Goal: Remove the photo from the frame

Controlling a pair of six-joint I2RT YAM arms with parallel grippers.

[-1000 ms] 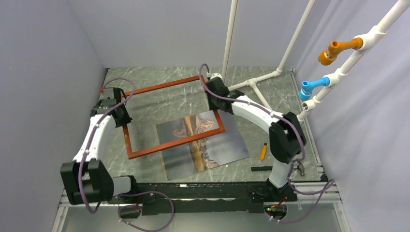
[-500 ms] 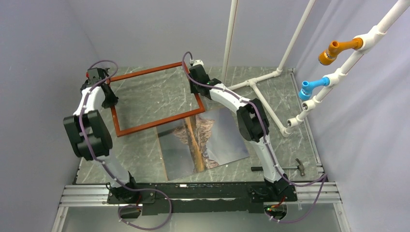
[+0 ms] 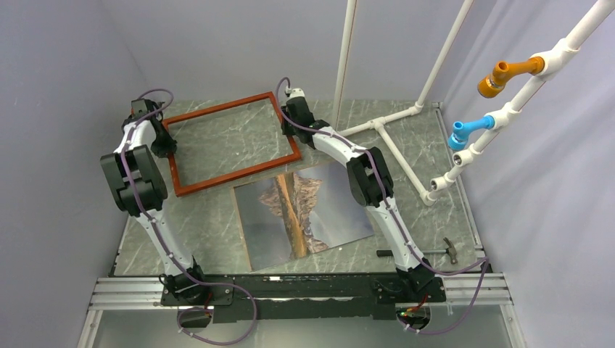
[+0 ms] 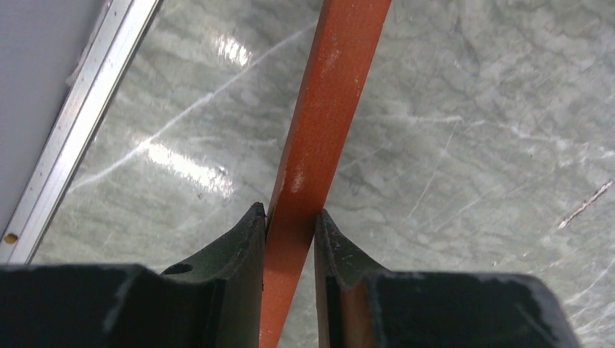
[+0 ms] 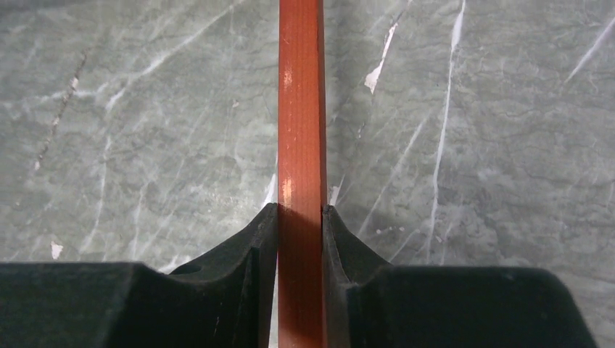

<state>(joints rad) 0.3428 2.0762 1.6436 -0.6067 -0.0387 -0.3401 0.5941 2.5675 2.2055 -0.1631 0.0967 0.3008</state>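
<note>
Both the left tool (image 4: 289,214) and right tool (image 5: 299,210) pinch the empty frame (image 3: 239,172) at upper left, apart from the photo (image 3: 319,210); extraction looks done, so next lower and release.

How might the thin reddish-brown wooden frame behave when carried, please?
Probably stiff: the thin reddish-brown wooden frame shows straight rails though gripped only at two sides. Likely light, being an empty narrow border. It might pivot, since left jaws and right jaws pinch slim rails.
</note>
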